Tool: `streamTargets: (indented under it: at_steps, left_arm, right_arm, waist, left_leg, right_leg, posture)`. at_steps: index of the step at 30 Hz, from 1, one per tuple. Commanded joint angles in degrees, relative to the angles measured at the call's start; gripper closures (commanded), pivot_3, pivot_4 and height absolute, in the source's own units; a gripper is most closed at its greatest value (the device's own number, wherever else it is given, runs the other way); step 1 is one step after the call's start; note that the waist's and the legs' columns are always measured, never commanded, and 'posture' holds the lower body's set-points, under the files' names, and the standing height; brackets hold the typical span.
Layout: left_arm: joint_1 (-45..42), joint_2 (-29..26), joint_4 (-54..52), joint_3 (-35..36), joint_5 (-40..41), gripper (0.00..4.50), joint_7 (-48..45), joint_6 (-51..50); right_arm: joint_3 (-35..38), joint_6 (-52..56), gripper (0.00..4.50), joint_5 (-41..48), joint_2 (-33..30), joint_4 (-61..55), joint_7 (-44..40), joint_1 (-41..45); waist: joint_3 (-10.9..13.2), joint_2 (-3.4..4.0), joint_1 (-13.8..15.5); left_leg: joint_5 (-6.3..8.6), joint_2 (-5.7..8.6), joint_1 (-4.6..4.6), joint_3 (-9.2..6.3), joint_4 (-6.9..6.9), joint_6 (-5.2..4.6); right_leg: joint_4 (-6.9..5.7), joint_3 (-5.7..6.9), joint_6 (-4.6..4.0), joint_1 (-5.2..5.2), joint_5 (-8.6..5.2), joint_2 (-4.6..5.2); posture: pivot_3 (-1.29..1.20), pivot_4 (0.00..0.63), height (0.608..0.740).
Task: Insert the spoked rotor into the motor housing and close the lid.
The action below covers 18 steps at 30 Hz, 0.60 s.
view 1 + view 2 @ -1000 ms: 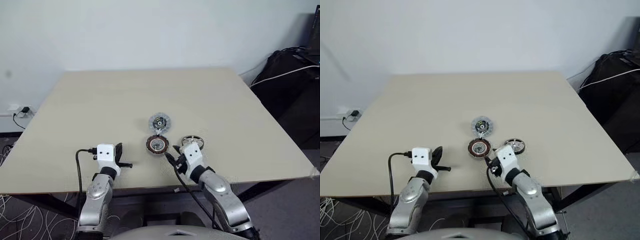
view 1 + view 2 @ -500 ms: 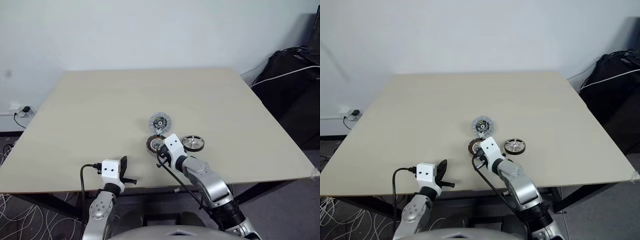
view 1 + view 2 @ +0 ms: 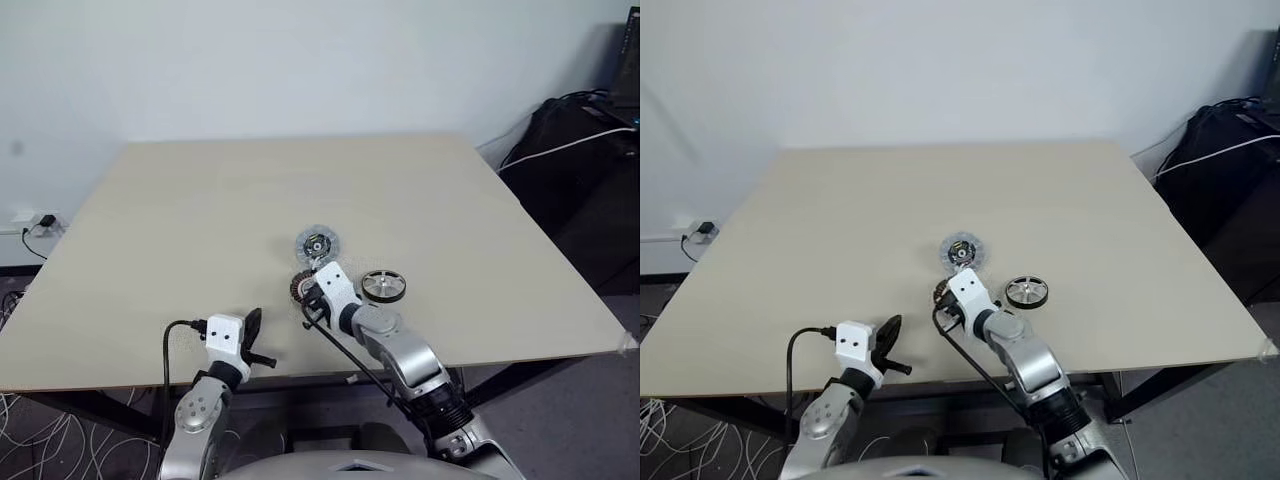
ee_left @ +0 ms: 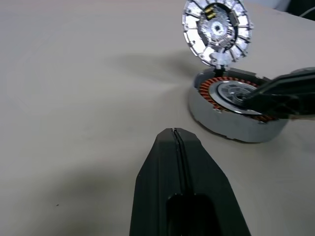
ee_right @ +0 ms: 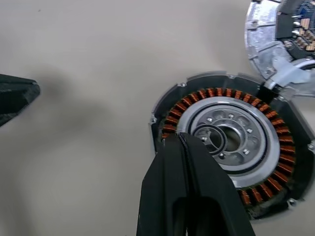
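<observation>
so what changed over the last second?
The right gripper swung from beside the spoked rotor toward the robot's left, over the motor housing, and closed, holding nothing. The left gripper drew back toward the table edge, shut throughout. Rotor, housing and lid stayed put.

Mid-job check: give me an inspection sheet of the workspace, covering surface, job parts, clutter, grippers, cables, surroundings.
Surface: beige table, bare apart from the parts.
Motor housing: flat on the table, copper windings exposed, no rotor inside.
Lid: open, standing tilted, hinged at the housing's far edge.
Spoked rotor: flat on the table, to the housing's right, apart from it.
Clutter: small dark ring lying loose on the housing's silver centre.
Left gripper: shut, empty, short of the housing.
Right gripper: shut, tips over the housing's silver centre.
Cables: floor cables at left.
Surroundings: white wall, dark bag at right.
</observation>
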State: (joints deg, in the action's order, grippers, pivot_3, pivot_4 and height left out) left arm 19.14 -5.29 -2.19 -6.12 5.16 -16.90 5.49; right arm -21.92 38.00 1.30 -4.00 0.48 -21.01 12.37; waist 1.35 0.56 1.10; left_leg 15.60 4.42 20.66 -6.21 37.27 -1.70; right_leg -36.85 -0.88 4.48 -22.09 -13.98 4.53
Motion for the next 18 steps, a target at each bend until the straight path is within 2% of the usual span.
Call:
streamTargets:
  at_steps: [1, 18]
  left_arm:
    - [-1.1, -0.5, -0.8, -0.1, 0.6, 4.5, -1.1, 0.1]
    - [-1.7, 0.0, -1.2, -0.8, 0.6, 4.5, -1.3, -1.0]
  right_arm:
    - [0.2, -0.9, 4.48, -0.2, 1.0, 1.6, 0.1, 2.2]
    - [3.0, -3.2, 4.48, -0.7, 0.3, 8.8, 1.2, 6.2]
  waist:
    - [0.0, 0.0, -0.1]
    - [-0.1, 0.13, -0.2]
  left_leg:
    - [0.0, 0.0, 0.0, 0.0, 0.0, 0.0]
    - [-0.03, 0.01, 0.0, -0.01, 0.01, 0.03]
  right_leg:
    - [0.0, 0.0, 0.0, 0.0, 0.0, 0.0]
    - [-0.02, -0.01, 0.03, 0.01, 0.03, 0.0]
  posture:
    - [0.0, 0.0, 0.74]
    - [0.0, 0.0, 0.74]
